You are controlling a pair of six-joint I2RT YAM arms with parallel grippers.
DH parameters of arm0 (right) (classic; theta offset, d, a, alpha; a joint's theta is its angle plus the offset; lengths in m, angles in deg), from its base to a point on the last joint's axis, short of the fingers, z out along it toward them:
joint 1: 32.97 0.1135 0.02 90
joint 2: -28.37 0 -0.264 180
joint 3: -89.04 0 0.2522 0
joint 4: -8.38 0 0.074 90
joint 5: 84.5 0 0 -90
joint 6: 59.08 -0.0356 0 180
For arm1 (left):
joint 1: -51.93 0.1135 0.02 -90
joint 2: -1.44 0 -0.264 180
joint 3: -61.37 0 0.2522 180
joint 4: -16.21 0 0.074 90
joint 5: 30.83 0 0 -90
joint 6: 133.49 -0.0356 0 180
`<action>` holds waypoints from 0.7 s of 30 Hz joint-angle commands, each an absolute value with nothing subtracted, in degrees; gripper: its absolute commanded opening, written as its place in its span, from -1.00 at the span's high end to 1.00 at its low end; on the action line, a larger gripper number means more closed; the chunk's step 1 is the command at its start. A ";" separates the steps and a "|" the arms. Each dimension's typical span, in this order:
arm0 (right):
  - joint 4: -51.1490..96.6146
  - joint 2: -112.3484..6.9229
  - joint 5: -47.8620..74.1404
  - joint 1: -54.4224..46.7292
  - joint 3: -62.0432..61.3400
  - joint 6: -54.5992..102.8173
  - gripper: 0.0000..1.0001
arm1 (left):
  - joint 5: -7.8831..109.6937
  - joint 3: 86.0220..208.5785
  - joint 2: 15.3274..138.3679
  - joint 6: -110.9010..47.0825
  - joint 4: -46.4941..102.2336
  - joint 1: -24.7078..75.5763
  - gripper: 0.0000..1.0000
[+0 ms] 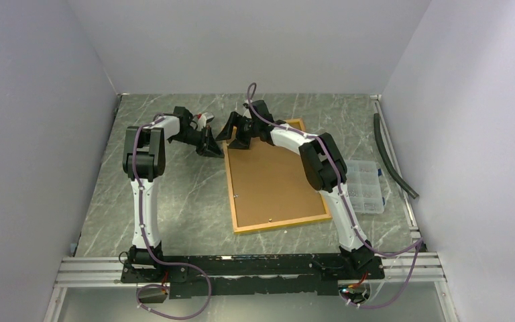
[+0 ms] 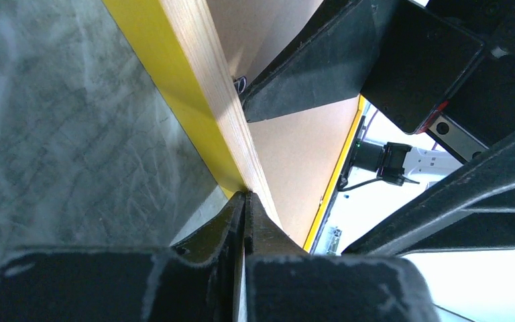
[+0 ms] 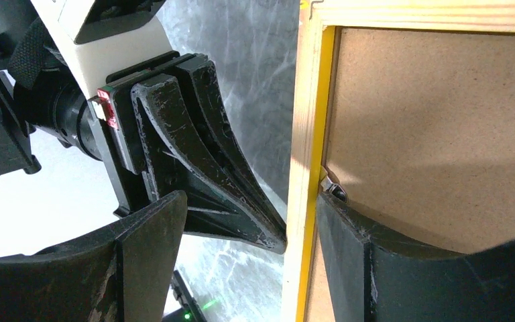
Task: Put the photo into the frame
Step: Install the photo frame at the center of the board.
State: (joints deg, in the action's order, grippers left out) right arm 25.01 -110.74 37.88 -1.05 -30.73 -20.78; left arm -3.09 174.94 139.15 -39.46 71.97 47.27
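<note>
The frame (image 1: 281, 223) lies face down on the table, its light wood rim up and a brown backing board (image 1: 271, 178) inside it. The photo is out of view. My left gripper (image 1: 211, 146) is shut and empty. Its tips (image 2: 245, 198) press against the outer side of the frame's left rim (image 2: 204, 87) near the far corner. My right gripper (image 1: 236, 136) is open and straddles that same rim (image 3: 302, 168). One finger (image 3: 349, 241) rests on the board beside a small metal tab (image 3: 332, 189). The other finger (image 3: 151, 255) is outside the frame.
A clear plastic organiser box (image 1: 364, 186) sits right of the frame. A black hose (image 1: 390, 154) lies along the right wall. An aluminium rail (image 1: 241, 267) runs along the near edge. Grey walls close in three sides.
</note>
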 commanded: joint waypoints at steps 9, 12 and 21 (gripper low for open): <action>22.45 -93.82 38.53 -7.66 -18.49 -18.29 -0.85 | 6.03 170.96 131.96 -52.13 79.51 48.26 0.32; 26.49 -88.59 34.96 -13.22 -14.47 -15.16 -0.99 | 6.93 167.41 128.89 -54.55 80.90 48.03 0.21; 37.52 -81.17 14.94 -26.99 -5.16 -6.63 -1.00 | 9.56 154.85 121.78 -54.05 77.35 45.26 0.19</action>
